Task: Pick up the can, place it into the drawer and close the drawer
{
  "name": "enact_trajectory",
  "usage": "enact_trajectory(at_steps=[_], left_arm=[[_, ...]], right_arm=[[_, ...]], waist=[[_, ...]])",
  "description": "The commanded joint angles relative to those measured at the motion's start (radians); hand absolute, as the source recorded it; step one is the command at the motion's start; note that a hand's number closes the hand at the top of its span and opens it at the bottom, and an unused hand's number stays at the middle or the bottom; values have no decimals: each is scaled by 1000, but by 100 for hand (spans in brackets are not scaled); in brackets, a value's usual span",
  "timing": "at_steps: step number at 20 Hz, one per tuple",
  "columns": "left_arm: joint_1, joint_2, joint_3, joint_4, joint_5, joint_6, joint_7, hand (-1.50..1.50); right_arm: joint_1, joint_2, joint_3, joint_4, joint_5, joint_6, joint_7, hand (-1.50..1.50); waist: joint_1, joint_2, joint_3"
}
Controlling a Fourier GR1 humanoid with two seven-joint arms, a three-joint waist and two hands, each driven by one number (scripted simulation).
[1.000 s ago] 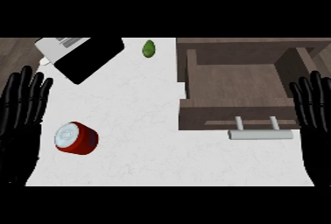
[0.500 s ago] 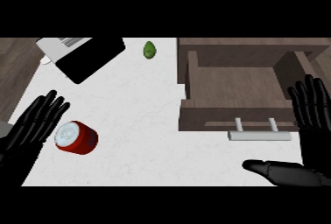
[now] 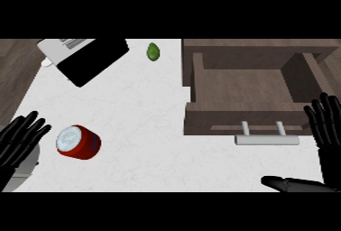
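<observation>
A kitchen is indicated. A white, faintly speckled worktop is seen from above, with a brown wooden drawer pulled open at its right, fitted with a pale bar handle. A red can with a silver lid and a small green fruit are laid on the worktop.

The black left hand has swung inward from its earlier upright pose at the left edge, and its spread fingers now sit just left of the red metal can standing upright, apart from it.
</observation>
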Motion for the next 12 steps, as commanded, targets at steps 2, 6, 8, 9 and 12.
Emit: enact_trajectory(at_steps=[2, 6, 8, 9, 12], left_arm=[[69, 10, 87, -88, 121, -19, 98, -150], [-70, -3, 103, 109, 77, -25, 78, -150], [-36, 29, 179, 83, 147, -71, 109, -150], [-59, -50, 76, 44, 32, 2, 122, -150], [-37, -33, 143, 76, 61, -58, 111, -150]], right_arm=[[30, -33, -56, -32, -52, 41, 24, -150], [53, -39, -95, 2, -88, 79, -54, -150], [46, -18, -68, -42, -60, 56, -9, -150], [-9, -49, -121, 41, -93, 72, -16, -150], [95, -31, -101, -14, -78, 107, -58, -150]], waist=[[2, -1, 0], [-8, 1, 0], [-3, 0, 0], [-4, 1, 0], [-3, 0, 0]])
